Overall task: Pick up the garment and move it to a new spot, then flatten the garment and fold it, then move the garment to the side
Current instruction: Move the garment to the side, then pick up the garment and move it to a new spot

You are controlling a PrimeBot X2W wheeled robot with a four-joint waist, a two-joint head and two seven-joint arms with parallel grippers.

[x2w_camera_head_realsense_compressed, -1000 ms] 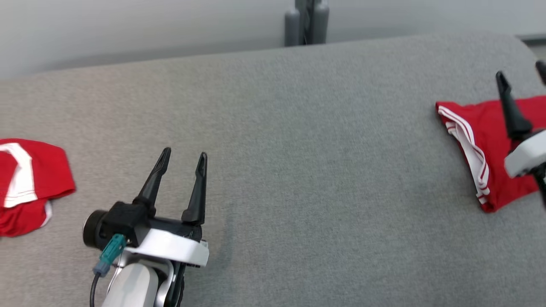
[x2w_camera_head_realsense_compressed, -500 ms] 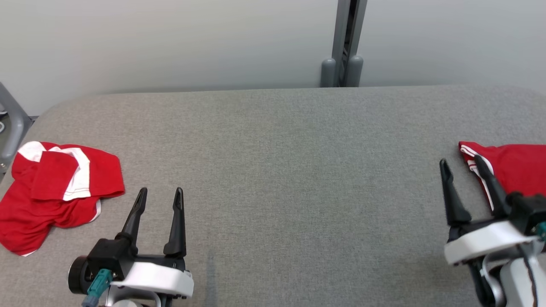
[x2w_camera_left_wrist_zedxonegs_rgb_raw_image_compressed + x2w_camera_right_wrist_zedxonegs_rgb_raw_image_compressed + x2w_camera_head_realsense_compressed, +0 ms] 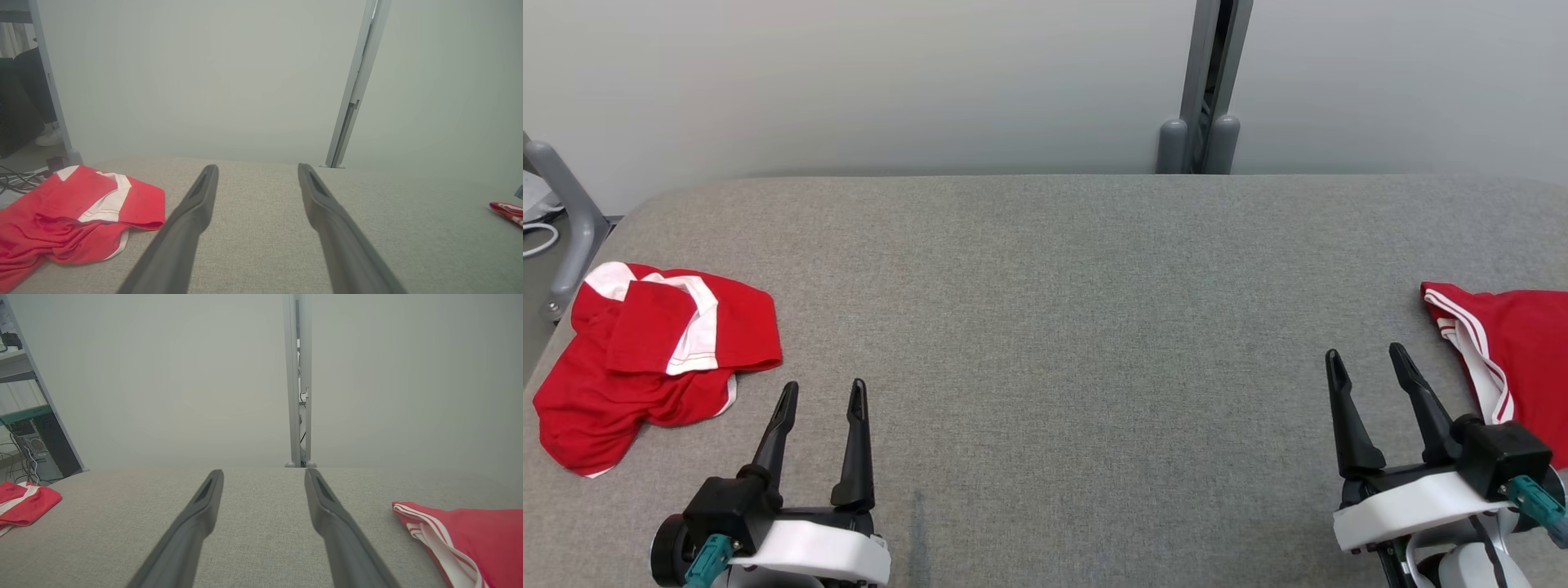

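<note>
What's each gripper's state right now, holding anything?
Left gripper: jaws open, holding nothing.
Right gripper: jaws open, holding nothing.

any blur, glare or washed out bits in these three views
Head view: sharp, evenly lit, no glare, faint shadows on the grey fabric table. Left wrist view: pale and hazy, dark fingers of the left gripper blur toward the bottom edge; the crumpled red garment with white trim reads clear. Right wrist view: same haze, fingers of the right gripper soft too.
</note>
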